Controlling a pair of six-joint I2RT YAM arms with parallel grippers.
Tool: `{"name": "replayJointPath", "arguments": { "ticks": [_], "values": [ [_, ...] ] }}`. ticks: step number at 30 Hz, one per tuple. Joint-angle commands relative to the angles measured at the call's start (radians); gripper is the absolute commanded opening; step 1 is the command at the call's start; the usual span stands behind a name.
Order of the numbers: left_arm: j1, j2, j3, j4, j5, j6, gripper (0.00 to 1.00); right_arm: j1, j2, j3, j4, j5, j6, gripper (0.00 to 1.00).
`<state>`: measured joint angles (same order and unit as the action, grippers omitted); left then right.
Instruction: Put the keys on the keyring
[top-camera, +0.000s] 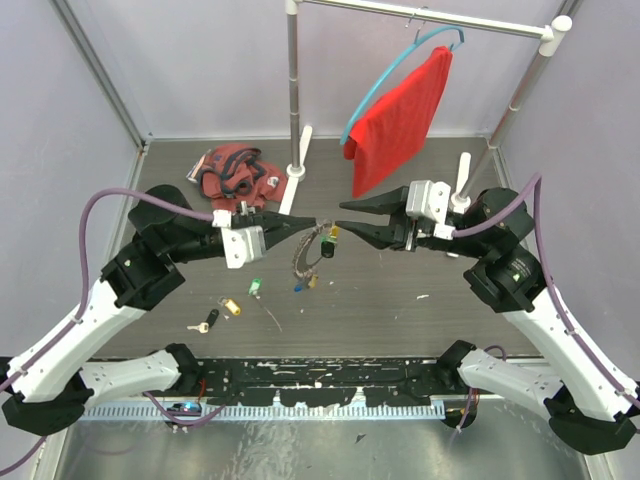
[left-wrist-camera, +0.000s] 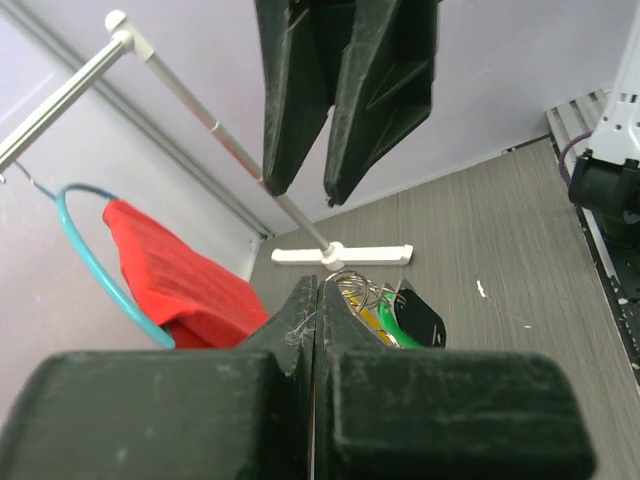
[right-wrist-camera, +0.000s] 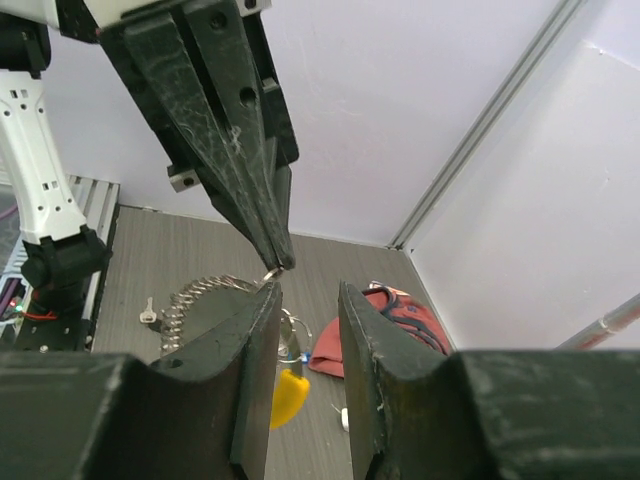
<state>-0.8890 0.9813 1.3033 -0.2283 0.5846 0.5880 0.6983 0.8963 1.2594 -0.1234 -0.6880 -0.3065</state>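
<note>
Silver wire of the keyring (top-camera: 306, 250) is pinched in the very tip of the left tool (top-camera: 306, 223), whose jaws are pressed fully together on it. The coil and a small cluster of keys (left-wrist-camera: 385, 322) with yellow, green and black heads hang just below that tip. The right tool (top-camera: 343, 217) faces it tip to tip, very close. Its jaws stand apart with a narrow gap, and from its own wrist view nothing shows between them, though a yellow key (right-wrist-camera: 288, 395) dangles just beneath its left finger. The step in hand looks like working a key along the wire, or taking the keyring over for a regrip; I cannot tell which. To do it well, the right tool should close on the key's head rather than the wire, square to the flat faces so the key cannot pivot, with the left grip serving as a firm anchor. Any push ought to follow the curve of the wire, since a straight shove would likely bend the coil or tug it out of the left tip. More keys lie loose on the table (top-camera: 400, 300), on the near side of the left tool's tip and well apart from it, among them a green key (top-camera: 256, 287) and a black key (top-camera: 211, 320). The task seems partway done at best.
</note>
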Motion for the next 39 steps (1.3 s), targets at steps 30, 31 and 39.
{"name": "replayJointPath", "arguments": {
  "ticks": [30, 31, 39],
  "values": [
    [-0.003, 0.005, -0.073, 0.284, -0.177, -0.259, 0.00, 0.007, 0.102, -0.008, 0.135, 0.030, 0.198, 0.23],
    [-0.003, 0.004, -0.072, 0.284, -0.177, -0.258, 0.00, 0.006, 0.102, -0.009, 0.138, 0.030, 0.202, 0.21],
    [-0.002, 0.000, -0.074, 0.284, -0.158, -0.263, 0.00, 0.006, 0.100, 0.000, 0.122, 0.027, 0.211, 0.01]
  ]
}}
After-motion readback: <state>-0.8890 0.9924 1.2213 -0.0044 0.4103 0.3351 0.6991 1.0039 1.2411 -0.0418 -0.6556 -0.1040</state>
